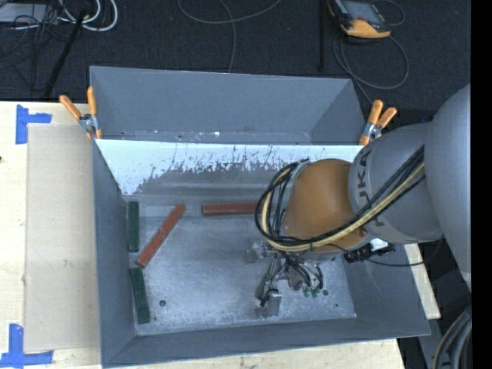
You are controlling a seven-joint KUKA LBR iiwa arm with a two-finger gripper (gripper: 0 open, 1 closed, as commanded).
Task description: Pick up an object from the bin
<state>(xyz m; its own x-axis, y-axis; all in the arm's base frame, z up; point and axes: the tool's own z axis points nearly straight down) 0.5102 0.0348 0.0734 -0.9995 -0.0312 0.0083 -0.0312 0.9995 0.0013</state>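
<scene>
Pincer (269,297): seen low over the front-right floor of the grey metal bin (223,114); clenched or released cannot be told.
Nearest thing: short reddish-brown flat bar (228,209), laid apart from it toward the back wall.

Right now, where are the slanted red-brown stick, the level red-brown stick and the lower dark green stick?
slanted red-brown stick (161,234), camera view, middle of its length.
level red-brown stick (227,209), camera view, middle of its visible part.
lower dark green stick (140,295), camera view, middle of its length.
</scene>
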